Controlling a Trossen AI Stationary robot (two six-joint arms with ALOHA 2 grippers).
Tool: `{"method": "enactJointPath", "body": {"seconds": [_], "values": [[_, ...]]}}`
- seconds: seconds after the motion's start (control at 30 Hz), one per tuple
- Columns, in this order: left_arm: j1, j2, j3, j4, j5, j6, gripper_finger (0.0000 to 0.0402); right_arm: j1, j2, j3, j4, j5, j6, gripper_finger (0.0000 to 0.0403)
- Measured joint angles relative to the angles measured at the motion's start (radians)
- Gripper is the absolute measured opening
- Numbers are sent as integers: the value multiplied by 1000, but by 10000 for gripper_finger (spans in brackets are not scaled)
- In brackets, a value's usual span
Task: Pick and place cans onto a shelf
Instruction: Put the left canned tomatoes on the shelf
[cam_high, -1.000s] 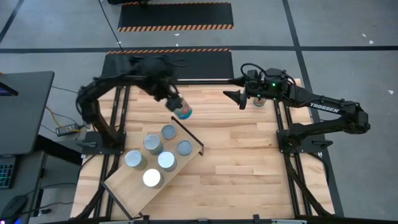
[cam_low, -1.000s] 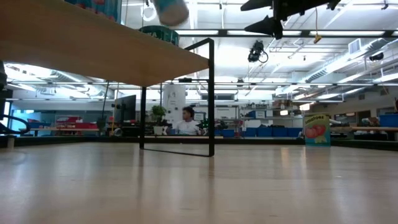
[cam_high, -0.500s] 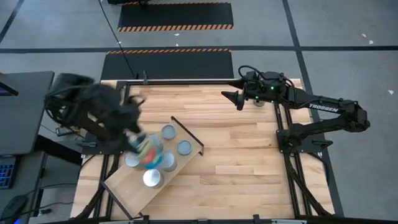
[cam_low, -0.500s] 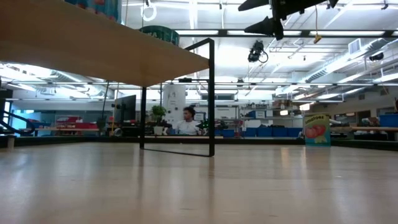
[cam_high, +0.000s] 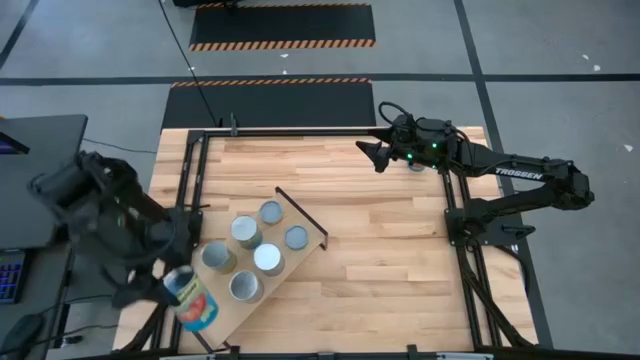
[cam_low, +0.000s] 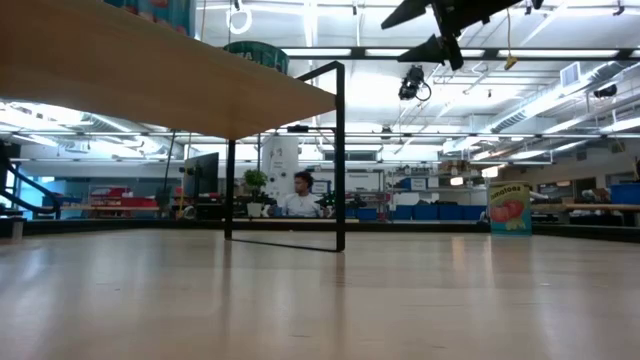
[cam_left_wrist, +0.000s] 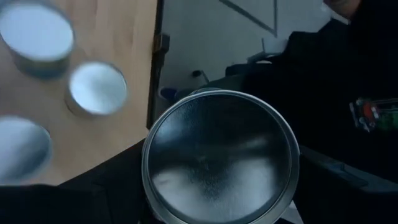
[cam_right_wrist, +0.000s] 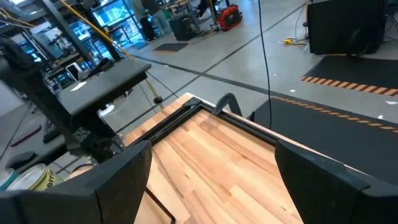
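At the left edge of the worktop (cam_high: 400, 250), the left gripper (cam_high: 190, 300) has its jaws spread wide around a can (cam_high: 195, 303) with a colourful label, held over the near-left end of the shelf (cam_high: 210, 300). In the left wrist view that can's silver end (cam_left_wrist: 221, 155) fills the space between the jaws. Six cans (cam_high: 247, 232) stand upright on the shelf (a light board lying diagonally across the worktop). Farther right, at the far edge of the worktop, the right gripper (cam_high: 368, 155) hovers with jaws wide apart and empty.
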Motion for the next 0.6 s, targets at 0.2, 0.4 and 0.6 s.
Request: {"method": "enactJointPath", "body": {"seconds": [0.2, 0.4, 0.6], "values": [[-95, 95, -1, 1, -62, -206, 323, 0, 0, 0, -63, 13, -49, 348], [-100, 175, -18, 7, -126, -316, 323, 1, 0, 0, -112, -14, -108, 348], [-122, 138, -275, -2, -23, -434, 323, 9, -1, 0, -116, -62, -149, 348]]}}
